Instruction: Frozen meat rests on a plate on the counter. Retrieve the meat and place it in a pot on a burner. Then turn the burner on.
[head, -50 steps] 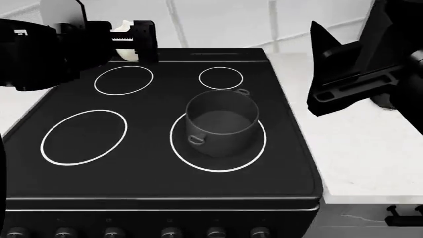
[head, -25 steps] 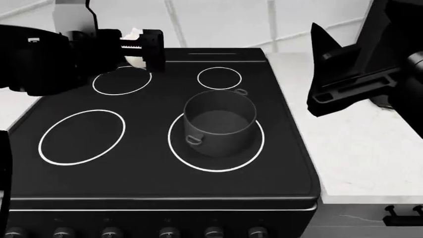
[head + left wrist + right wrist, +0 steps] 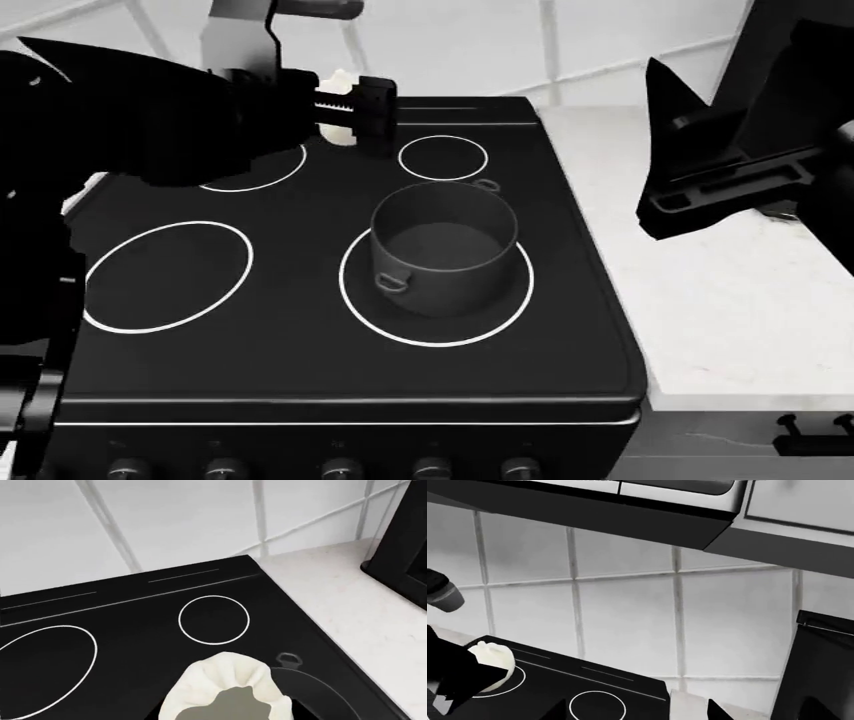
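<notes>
Head view, unlabelled pot (image 3: pixel 442 245), left gripper (image 3: pixel 358 108) clamping frozen meat (image 3: pixel 339 84)

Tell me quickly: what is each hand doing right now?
Left hand: closed on the frozen meat, above the cooktop.
Right hand: holds nothing visible; open or closed cannot be told.

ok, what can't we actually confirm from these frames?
- Plate: in no view.
- Right gripper: head view shows a dark silhouette; open or shut unclear.
- Frozen meat: head view, mostly hidden by the left gripper.
- Pot: left wrist view, cut off by the frame edge and the meat.
</notes>
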`<state>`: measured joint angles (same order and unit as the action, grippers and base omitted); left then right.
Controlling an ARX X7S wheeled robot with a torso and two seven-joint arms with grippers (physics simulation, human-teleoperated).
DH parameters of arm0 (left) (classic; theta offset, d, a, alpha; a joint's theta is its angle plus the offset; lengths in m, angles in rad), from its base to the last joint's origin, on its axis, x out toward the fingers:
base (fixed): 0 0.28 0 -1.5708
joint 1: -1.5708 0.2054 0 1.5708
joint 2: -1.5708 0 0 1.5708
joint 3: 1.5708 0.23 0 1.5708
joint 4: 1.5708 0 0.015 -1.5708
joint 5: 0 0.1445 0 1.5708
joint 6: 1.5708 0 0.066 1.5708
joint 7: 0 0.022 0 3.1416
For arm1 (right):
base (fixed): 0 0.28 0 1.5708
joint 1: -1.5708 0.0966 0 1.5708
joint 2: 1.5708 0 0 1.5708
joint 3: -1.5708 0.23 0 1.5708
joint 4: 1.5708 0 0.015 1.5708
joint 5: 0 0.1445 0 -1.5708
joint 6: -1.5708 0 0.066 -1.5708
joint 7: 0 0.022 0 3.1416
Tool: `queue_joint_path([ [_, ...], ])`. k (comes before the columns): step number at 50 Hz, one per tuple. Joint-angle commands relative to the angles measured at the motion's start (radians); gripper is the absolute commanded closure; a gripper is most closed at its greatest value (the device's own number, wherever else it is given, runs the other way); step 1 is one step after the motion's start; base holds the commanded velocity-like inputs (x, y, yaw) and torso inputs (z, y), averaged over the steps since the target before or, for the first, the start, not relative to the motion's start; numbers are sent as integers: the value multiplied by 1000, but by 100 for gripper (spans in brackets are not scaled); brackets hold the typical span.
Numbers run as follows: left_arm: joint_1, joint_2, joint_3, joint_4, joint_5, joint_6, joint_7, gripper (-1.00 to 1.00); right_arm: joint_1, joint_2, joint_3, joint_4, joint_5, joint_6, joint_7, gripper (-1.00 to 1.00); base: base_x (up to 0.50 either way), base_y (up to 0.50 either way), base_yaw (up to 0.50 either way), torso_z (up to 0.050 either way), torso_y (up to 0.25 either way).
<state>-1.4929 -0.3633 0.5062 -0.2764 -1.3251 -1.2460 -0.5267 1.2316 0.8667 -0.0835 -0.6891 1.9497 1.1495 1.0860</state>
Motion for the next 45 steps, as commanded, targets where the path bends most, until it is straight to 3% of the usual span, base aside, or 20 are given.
queue_joint_path([
  [1, -25, 41, 65, -58, 66, 49, 76, 100, -60, 9, 38, -5, -44, -2, -41, -100, 0, 0, 0, 0, 0],
  [18, -30, 107, 160, -168, 161, 124, 186, 100, -134, 24, 90, -6, -94, -10, -98, -100, 0, 0, 0, 0, 0],
  [45, 20, 172, 230, -195, 183, 136, 204, 100, -145, -36, 61, -13, -207, -15, -121, -100, 0, 0, 0, 0, 0],
])
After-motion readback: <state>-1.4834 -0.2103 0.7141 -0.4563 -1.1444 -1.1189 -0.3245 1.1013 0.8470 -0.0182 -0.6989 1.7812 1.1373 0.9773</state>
